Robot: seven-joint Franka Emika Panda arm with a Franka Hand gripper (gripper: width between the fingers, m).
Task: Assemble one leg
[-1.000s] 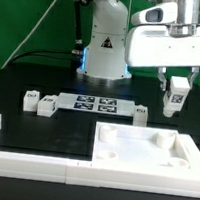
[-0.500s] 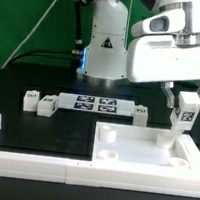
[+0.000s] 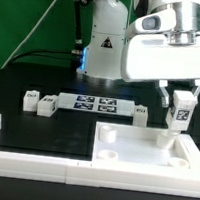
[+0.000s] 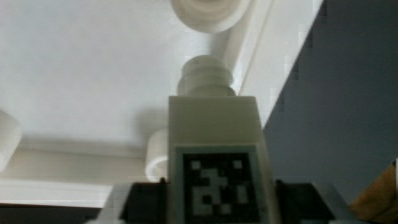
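On the dark counter (image 3: 43, 142), at the middle left of the exterior view, a loose leg (image 3: 29, 100) stands with a second loose leg (image 3: 47, 106) just beside it. The marker board (image 3: 98, 104) lies at the centre, and a third loose leg (image 3: 140, 113) stands near its right end. The lower right is filled by the panel (image 3: 131, 160), flat and white with round recesses at its corners. Above its far right corner hangs the claw (image 3: 182, 102), clenched on the leg (image 3: 180, 117), which it carries tilted and clear of the panel.

The leg is a small white block with squared sides and a black-and-white tag on its face. In the wrist view a narrower rounded stud (image 4: 205, 72), seemingly ridged, sticks out of its free end. The stud points toward a round hole (image 4: 214, 12) in the panel but is still apart from it.

The step in hand looks like seating that stud in the corner hole. To do it well, the stud should sit squarely over the hole before any descent. The leg should be plumb and go down slowly, since a tilted entry would likely catch on the rim. A firm grip matters too, because the block could twist between the fingers if the stud binds.
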